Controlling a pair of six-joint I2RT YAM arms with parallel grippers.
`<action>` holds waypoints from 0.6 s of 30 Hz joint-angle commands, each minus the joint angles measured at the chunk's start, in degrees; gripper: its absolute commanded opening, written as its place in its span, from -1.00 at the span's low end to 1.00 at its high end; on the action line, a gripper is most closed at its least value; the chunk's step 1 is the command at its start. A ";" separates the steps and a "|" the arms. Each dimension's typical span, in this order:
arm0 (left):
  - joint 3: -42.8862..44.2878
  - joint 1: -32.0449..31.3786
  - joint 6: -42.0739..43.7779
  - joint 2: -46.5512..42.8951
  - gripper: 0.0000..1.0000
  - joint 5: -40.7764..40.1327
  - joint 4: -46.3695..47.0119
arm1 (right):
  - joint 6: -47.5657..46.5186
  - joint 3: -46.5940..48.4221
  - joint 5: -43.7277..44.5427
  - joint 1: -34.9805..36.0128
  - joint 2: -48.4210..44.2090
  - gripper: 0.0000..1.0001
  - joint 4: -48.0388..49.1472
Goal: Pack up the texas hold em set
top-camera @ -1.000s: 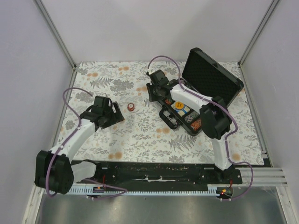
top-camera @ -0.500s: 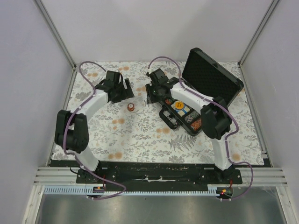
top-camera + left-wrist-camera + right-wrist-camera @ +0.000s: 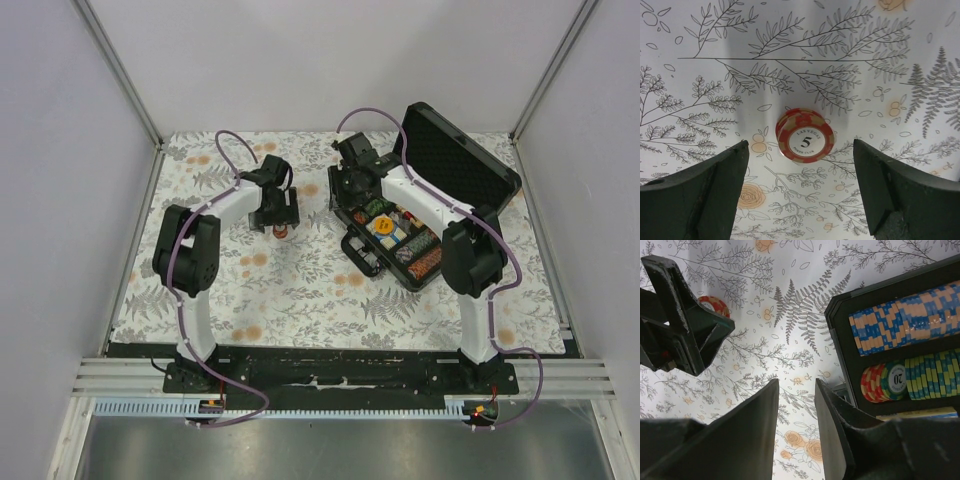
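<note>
One reddish chip (image 3: 805,136) shows its "5" only in left wrist view.

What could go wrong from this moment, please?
1. The red chips lie flat in a low stack; the open left gripper might pinch only the top ones and scatter the rest.
2. The right gripper hangs by the case edge, so the arms could collide.
</note>
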 commanded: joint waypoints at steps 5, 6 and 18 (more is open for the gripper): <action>3.15 0.14 1.44 3.68 0.79 -4.30 -2.34 | 0.51 2.54 -2.28 -0.65 -1.94 -0.15 0.07; 3.50 0.14 1.61 4.04 0.78 -4.39 -1.90 | 0.78 2.53 -2.46 -0.65 -2.02 -0.15 0.24; 5.96 0.14 0.82 7.29 0.38 -1.93 -5.14 | 2.71 1.13 -3.43 -0.65 -2.11 -0.17 1.65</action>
